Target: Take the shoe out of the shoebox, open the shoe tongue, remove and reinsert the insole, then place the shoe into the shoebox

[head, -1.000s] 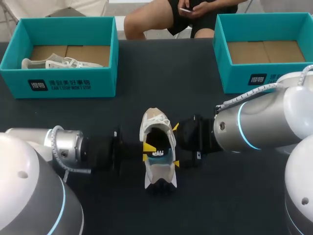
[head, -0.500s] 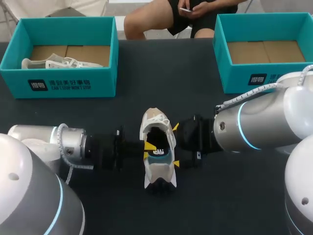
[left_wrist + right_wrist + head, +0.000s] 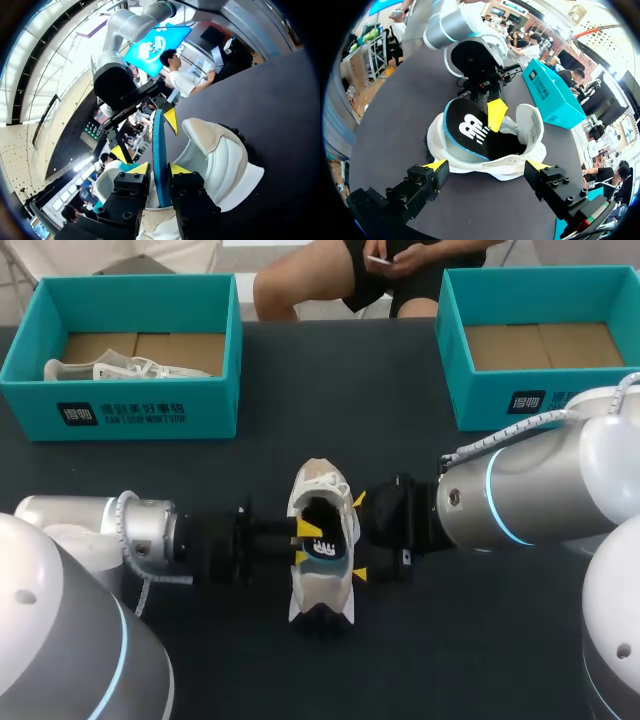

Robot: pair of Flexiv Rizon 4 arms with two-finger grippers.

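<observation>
Insole step: the left gripper (image 3: 159,168) is partly open around the black, blue-edged foam insole (image 3: 467,125), tilted up inside the white-and-beige sneaker (image 3: 322,585) mid-way across the dark table (image 3: 470,660) — the right gripper (image 3: 485,164) stands splayed alongside. Next probably calls for a fresh grip to work it into the shoe.

matt black table (image 3: 300,400), cloth shoe (image 3: 318,592)

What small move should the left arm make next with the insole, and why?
Probably close on the insole and work it into the shoe: the left jaws are partly open around its raised edge, its other end sits inside the shoe, and the open right jaws stand beside it.
</observation>
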